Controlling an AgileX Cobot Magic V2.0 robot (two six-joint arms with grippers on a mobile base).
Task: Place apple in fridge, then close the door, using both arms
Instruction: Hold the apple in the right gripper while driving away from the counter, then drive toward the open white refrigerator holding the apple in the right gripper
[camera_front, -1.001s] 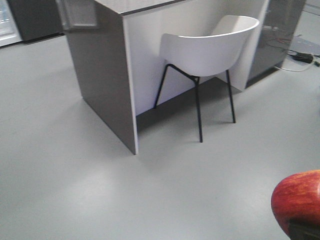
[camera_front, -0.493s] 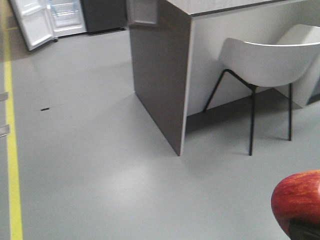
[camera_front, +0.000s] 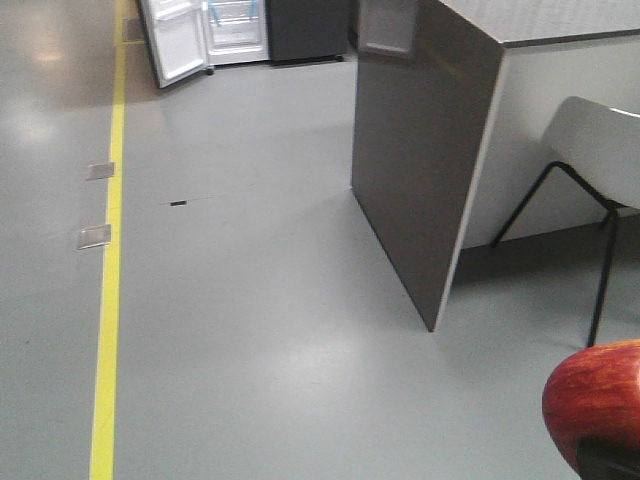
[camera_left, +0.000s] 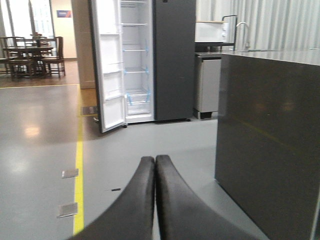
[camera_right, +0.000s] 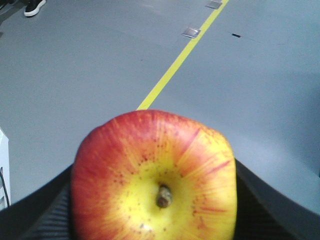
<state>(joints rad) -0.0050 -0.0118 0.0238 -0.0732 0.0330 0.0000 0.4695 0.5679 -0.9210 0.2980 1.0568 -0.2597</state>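
One apple is in view, held by the right gripper, whose two black fingers press against its left and right sides. The apple is round, red over the top and sides, with red streaks running into a yellow patch around a short brown stem that faces the wrist camera. In the front view it shows as a red curve at the near right corner, above the grey floor.

The left gripper holds nothing; its two dark fingers lie pressed together, tips touching, pointing toward the far end of the room.

There is one fridge, far off and slightly left, dark grey outside and white inside with shelves edged in blue. One of its two doors stands swung open on the left.

One yellow line runs along the floor on the left, with two small metal floor plates beside it, one nearer than the other. One tall grey counter stands on the right, with one white chair on thin black legs tucked behind it.
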